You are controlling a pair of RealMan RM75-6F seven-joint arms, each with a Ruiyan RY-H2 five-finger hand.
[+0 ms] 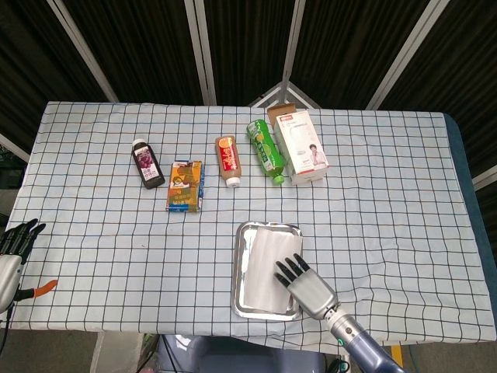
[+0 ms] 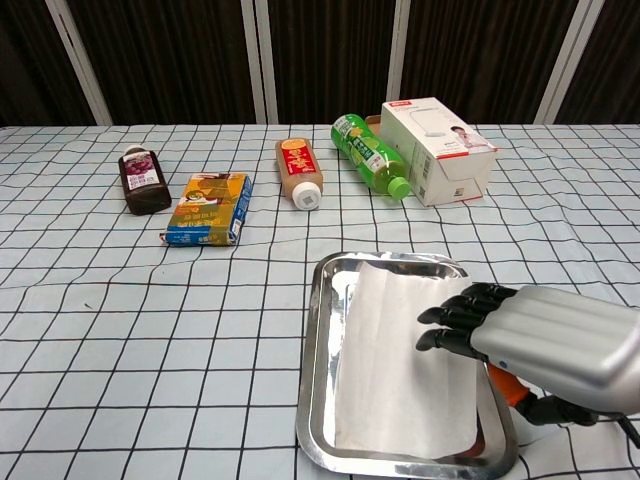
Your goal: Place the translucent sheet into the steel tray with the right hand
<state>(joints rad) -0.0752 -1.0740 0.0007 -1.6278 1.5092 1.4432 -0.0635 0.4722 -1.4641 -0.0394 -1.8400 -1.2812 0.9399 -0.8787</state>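
The steel tray (image 1: 238, 268) (image 2: 312, 380) sits on the checked cloth near the table's front edge. The translucent sheet (image 1: 262, 260) (image 2: 395, 370) lies flat inside it, its far edge reaching the tray's back rim. My right hand (image 1: 304, 284) (image 2: 545, 335) hovers low over the tray's right near part. Its dark fingers (image 2: 455, 318) are spread and extend over the sheet's right side, holding nothing; whether they touch the sheet I cannot tell. My left hand (image 1: 12, 252) stays at the table's far left edge, fingers apart and empty.
Across the table's middle row lie a dark bottle (image 1: 147, 165), a juice carton (image 1: 185, 186), a brown bottle (image 1: 227, 161), a green bottle (image 1: 265, 149) and a white box (image 1: 299, 144). The table's front edge runs just in front of the tray.
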